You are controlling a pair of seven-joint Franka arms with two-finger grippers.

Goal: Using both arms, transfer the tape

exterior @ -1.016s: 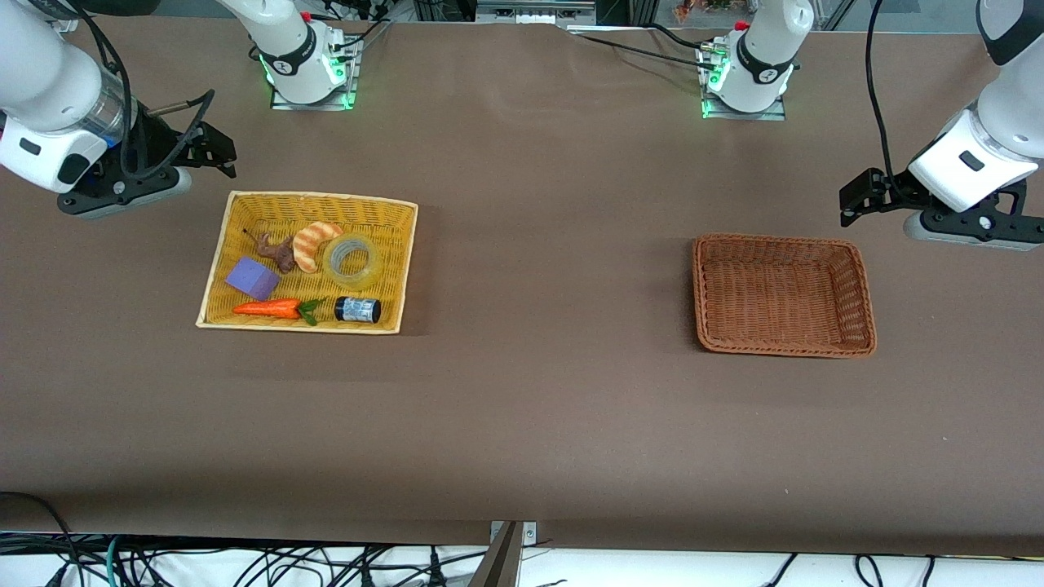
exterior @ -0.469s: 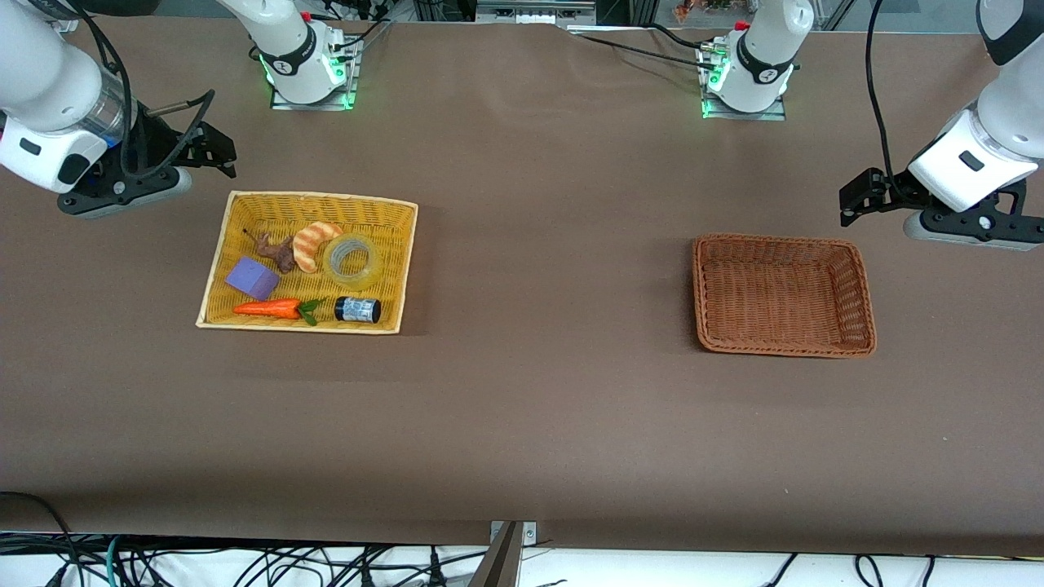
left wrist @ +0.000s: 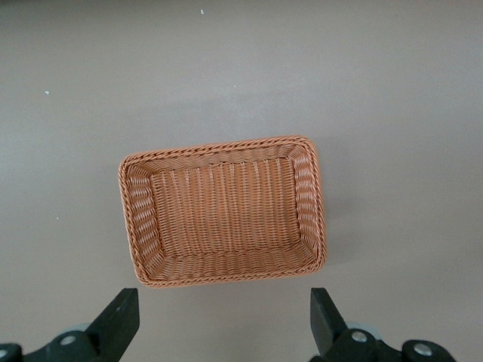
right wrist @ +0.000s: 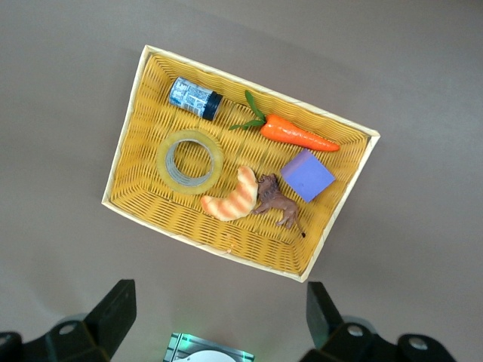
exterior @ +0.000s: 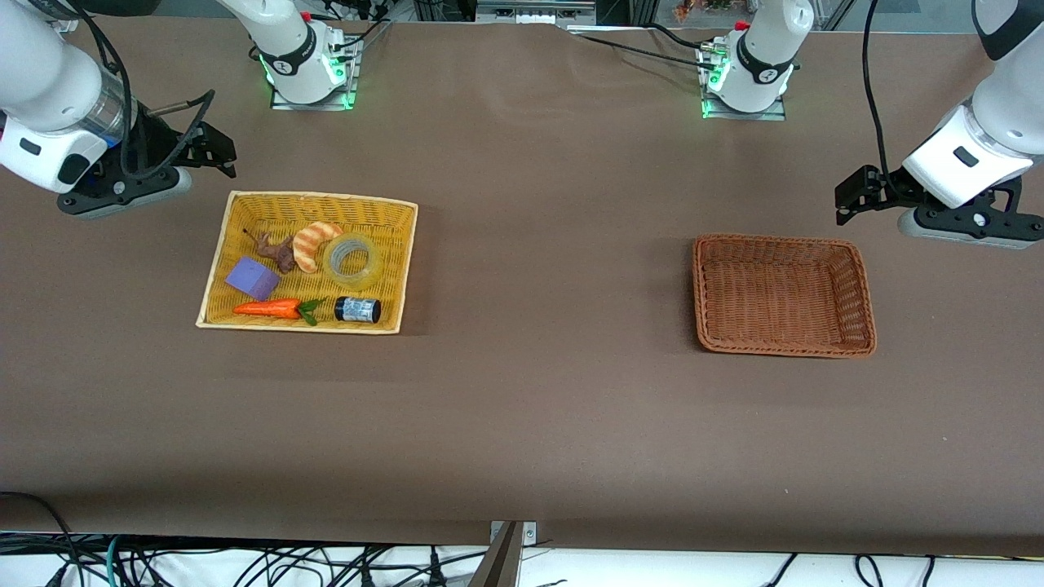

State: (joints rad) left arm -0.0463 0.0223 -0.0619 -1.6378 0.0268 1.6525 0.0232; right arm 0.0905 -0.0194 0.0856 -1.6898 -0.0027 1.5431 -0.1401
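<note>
lying flat in yellow basket [exterior: 214, 275], tape [exterior: 352, 261]; right claw [right wrist: 215, 320] wide, left claw [left wrist: 225, 323] wide, both clear of rims

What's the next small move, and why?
Probably bring the right tool down over the tape. It's open, holding nothing, up off the yellow basket, and the tape lies flat there, ungrasped. The left tool waits open near the brown basket.

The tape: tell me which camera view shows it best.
The right wrist view shows the tape best: it looks straight down into the yellow basket, so the whole ring and its grey core show large and unblocked. The front view also shows the tape whole, but smaller. The left wrist view shows only the brown basket, no tape.
</note>
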